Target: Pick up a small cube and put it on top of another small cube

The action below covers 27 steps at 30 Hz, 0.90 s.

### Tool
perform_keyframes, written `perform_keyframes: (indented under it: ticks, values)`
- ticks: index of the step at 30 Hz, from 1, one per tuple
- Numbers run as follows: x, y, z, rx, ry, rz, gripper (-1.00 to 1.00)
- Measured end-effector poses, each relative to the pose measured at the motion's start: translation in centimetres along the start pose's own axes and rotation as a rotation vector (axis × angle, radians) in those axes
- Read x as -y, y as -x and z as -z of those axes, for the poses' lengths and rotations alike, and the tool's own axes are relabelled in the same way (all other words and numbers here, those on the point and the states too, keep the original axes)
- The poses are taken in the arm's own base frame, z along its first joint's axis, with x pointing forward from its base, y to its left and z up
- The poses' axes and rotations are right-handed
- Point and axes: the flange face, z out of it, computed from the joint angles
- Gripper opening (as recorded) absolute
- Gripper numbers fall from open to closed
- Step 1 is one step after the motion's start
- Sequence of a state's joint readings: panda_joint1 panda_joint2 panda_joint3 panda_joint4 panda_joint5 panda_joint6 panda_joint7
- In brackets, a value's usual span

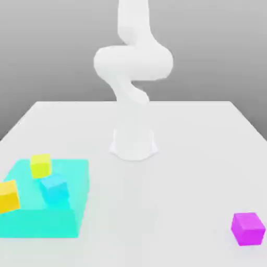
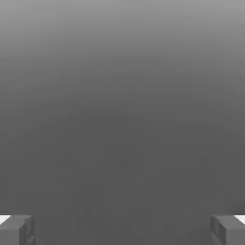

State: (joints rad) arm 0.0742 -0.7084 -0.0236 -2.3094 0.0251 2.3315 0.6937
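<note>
The small magenta-purple cube (image 1: pixel 248 228) rests on the white table (image 1: pixel 182 135) near the front, at the exterior view's right. Nothing touches it. The white arm (image 1: pixel 133 62) rises from its base (image 1: pixel 133 143) at the table's middle and bends upward past the picture's upper edge. In the hand view my gripper (image 2: pixel 122 229) is open: its two grey fingertips (image 2: pixel 16 228) stand far apart with nothing between them, against a plain grey background.
A flat cyan slab (image 1: pixel 31 221) lies at the exterior view's front left. On it sit two yellow cubes (image 1: pixel 40 165) (image 1: pixel 8 196) and a cyan cube (image 1: pixel 55 189), all small and slightly askew.
</note>
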Motion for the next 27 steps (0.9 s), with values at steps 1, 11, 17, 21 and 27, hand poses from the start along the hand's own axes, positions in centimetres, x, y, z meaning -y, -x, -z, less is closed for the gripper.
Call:
perform_keyframes:
  ticks: [1, 11, 17, 21, 27]
  values:
    - [0.5, 0.5, -2.1, 0.041, -0.001, 0.052, 0.00]
    - [4.6, 10.8, -20.4, 0.382, -0.014, 0.548, 0.00]
    - [5.1, 20.8, -29.0, 0.556, -0.021, 0.868, 0.00]
    - [4.2, 28.3, -33.4, 0.660, -0.023, 1.093, 0.00]
    - [0.2, 37.1, -38.9, 0.787, -0.001, 1.397, 0.00]
